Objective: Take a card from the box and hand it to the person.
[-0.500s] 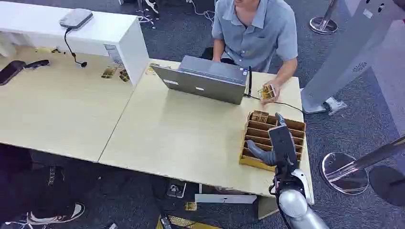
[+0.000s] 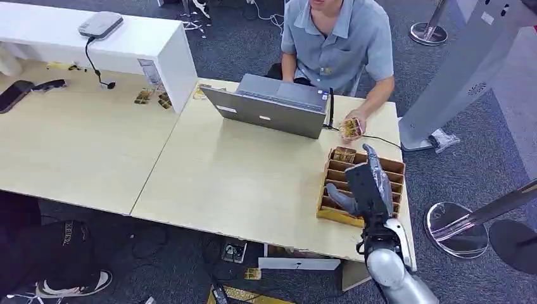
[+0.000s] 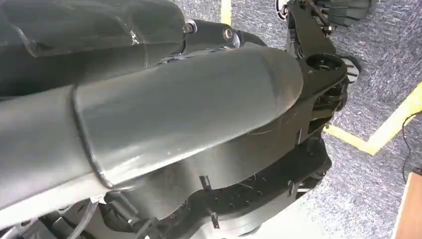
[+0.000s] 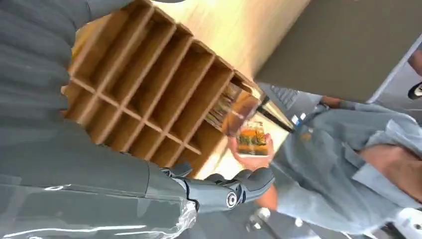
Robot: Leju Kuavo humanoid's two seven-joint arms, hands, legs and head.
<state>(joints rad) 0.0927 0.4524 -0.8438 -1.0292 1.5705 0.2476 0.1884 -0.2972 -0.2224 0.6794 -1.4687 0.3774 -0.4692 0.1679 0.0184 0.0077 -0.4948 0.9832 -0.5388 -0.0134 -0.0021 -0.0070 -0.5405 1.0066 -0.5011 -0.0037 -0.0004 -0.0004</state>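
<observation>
Head view: the box (image 2: 364,179), a brown cardboard tray split into slots, sits at the right end of the light wooden table (image 2: 240,177). One slot at its far corner holds cards (image 2: 344,154). The right hand (image 2: 366,185) hovers directly above the box, fingers extended and slightly apart, holding nothing. Just beyond the box, the person's hand (image 2: 353,126) holds a card (image 2: 350,128). A grey laptop (image 2: 269,104) stands open beside it. Left hand state cannot be determined.

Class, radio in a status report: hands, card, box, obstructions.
Right hand open above the box, holding nothing. Cards in far corner slot. Person's hand holds cards beside laptop. Nothing blocking.
</observation>
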